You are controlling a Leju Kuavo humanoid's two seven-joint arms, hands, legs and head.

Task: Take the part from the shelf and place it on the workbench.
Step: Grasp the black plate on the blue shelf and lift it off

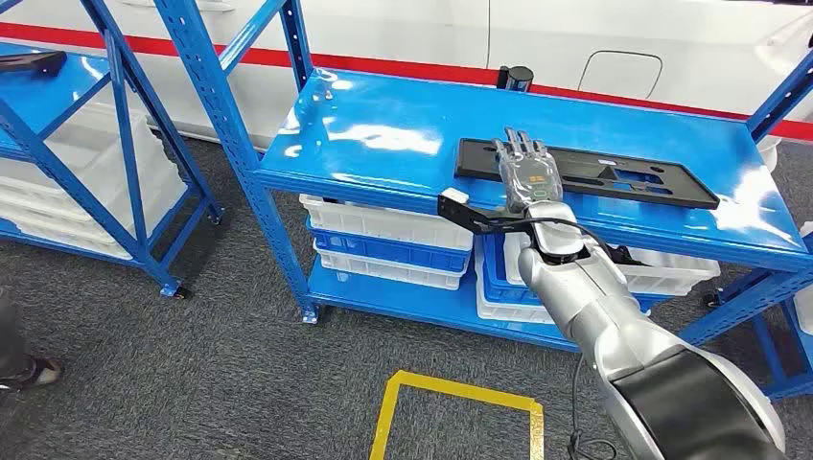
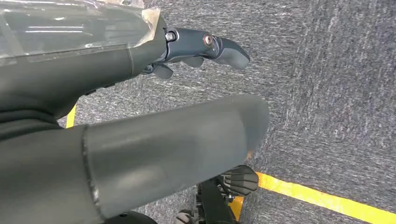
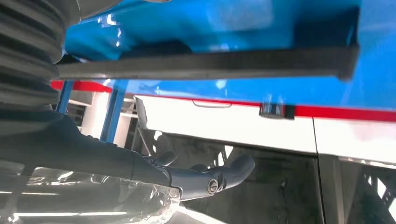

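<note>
A long flat black part (image 1: 623, 177) with cut-outs lies on the top board of the blue shelf (image 1: 383, 134). My right hand (image 1: 527, 172) reaches over the part's left end with its fingers stretched out flat. In the right wrist view the part's edge (image 3: 201, 67) runs across the picture, and a gap separates it from my straight fingers (image 3: 224, 172), so the hand hovers without holding it. My left hand (image 2: 140, 140) hangs over the grey carpet, fingers (image 2: 219, 46) loose, with nothing in it.
White and blue bins (image 1: 383, 240) fill the shelf's lower levels. A second blue shelf (image 1: 58, 96) stands at the left with a dark object (image 1: 34, 62) on top. A white car (image 1: 575, 38) is behind. Yellow tape (image 1: 460, 412) marks the carpet. A person's foot (image 1: 29, 369) shows at far left.
</note>
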